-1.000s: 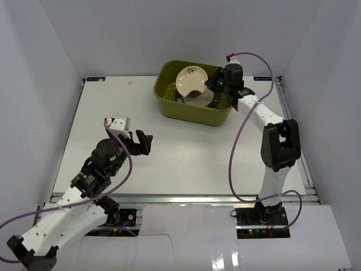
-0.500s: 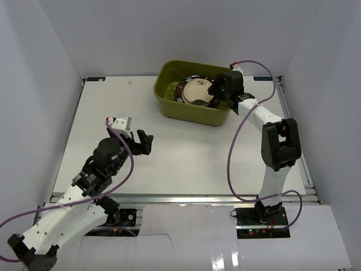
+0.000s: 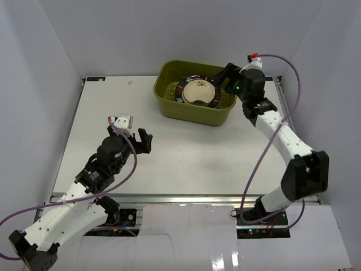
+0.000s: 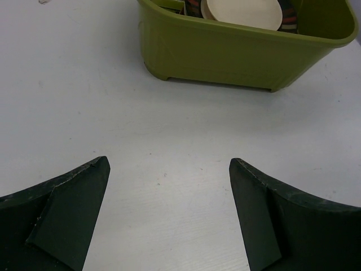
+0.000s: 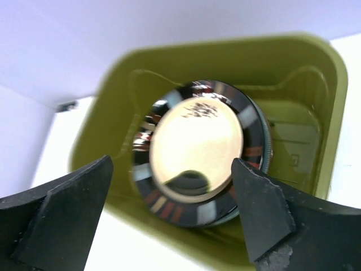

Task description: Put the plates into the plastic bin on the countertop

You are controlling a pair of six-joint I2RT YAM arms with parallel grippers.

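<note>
**Plates lie stacked in the tub as both claws stand empty**

From my remote station I see the small cream plate (image 3: pixel 197 90) lying flat on a dark-rimmed plate (image 5: pixel 256 141) inside the plastic bin (image 3: pixel 192 114), which stands near the middle of the far edge of the countertop (image 3: pixel 186 158). The right gripper (image 3: pixel 227 76) hovers over the bin's far right corner, spread wide and gripping nothing (the stack shows between its fingers). The left gripper (image 3: pixel 144 141) hangs over the countertop, well apart from the bin, equally wide and empty.
</note>
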